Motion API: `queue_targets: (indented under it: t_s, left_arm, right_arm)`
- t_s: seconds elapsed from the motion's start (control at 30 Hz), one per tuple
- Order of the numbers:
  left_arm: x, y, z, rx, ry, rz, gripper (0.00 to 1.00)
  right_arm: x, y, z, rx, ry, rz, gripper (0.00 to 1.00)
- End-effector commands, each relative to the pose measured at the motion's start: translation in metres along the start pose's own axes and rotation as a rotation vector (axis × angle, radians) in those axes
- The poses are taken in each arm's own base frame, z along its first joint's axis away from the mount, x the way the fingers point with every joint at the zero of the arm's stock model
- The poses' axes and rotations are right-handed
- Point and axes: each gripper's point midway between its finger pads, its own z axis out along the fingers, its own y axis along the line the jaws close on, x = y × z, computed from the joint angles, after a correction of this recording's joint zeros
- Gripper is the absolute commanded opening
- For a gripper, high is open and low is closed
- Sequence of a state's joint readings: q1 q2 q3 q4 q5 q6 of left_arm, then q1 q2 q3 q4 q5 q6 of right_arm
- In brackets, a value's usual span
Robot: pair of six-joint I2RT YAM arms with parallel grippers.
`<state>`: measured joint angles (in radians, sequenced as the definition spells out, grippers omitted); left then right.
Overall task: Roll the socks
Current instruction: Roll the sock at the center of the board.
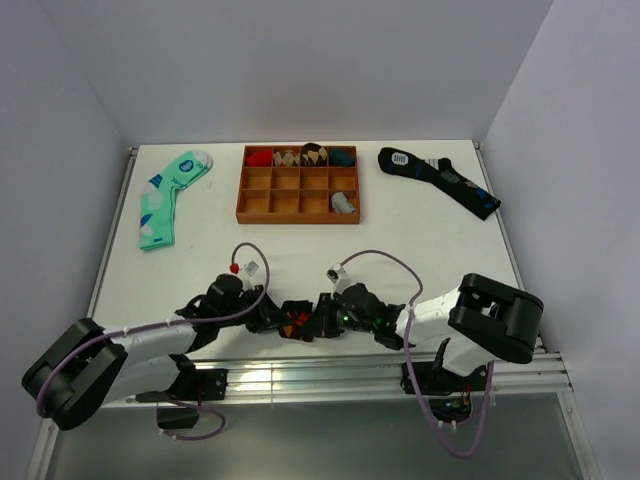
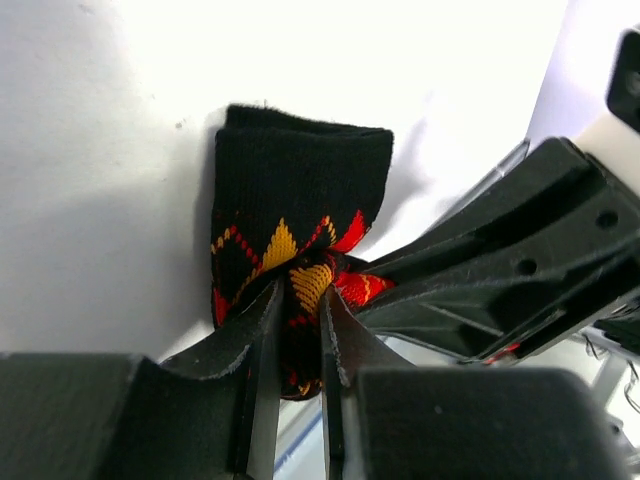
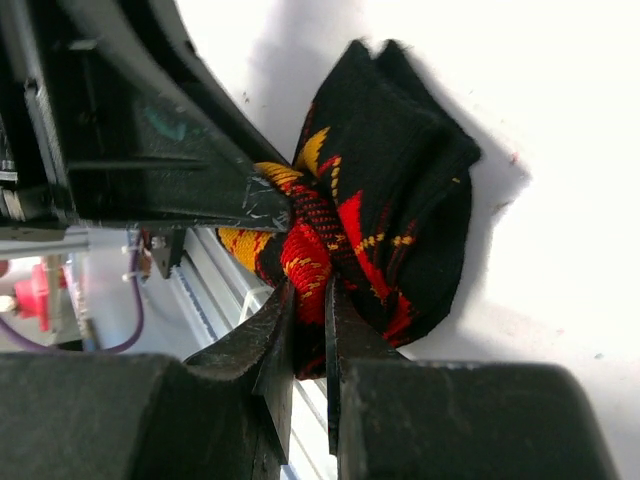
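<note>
The black argyle sock (image 1: 296,321) with red, orange and tan diamonds is bunched into a small wad at the near edge of the table, between both grippers. My left gripper (image 1: 275,318) is shut on the sock (image 2: 300,200), pinching a fold between its fingers (image 2: 262,330). My right gripper (image 1: 322,319) is shut on the same sock (image 3: 400,190) from the other side, a red fold between its fingers (image 3: 280,330). The two grippers almost touch. Much of the sock is hidden under them in the top view.
A wooden tray (image 1: 256,211) with compartments holding rolled socks stands at the back middle. A mint green and white sock (image 1: 166,195) lies at the back left. A dark navy spotted sock (image 1: 440,178) lies at the back right. The table's metal rail (image 1: 330,375) runs just in front of the grippers.
</note>
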<state>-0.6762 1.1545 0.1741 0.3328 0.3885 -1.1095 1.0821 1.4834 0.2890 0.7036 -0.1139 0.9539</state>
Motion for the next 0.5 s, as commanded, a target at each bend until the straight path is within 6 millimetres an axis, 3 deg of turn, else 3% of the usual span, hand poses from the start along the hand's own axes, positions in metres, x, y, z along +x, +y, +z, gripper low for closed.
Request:
queue_targets:
  t_s: [0.0, 0.27, 0.47]
  left_arm:
    - [-0.026, 0.041, -0.004, -0.163, -0.197, 0.015, 0.19]
    - [-0.041, 0.020, -0.020, -0.055, -0.358, 0.100, 0.34]
    - [-0.059, -0.001, -0.035, 0.020, -0.494, 0.180, 0.37]
  right_arm:
    - [0.057, -0.088, -0.032, 0.322, 0.269, 0.081, 0.00]
    - [0.066, -0.103, -0.039, 0.397, 0.366, 0.092, 0.00]
    - [0.068, -0.108, -0.042, 0.454, 0.432, 0.090, 0.00]
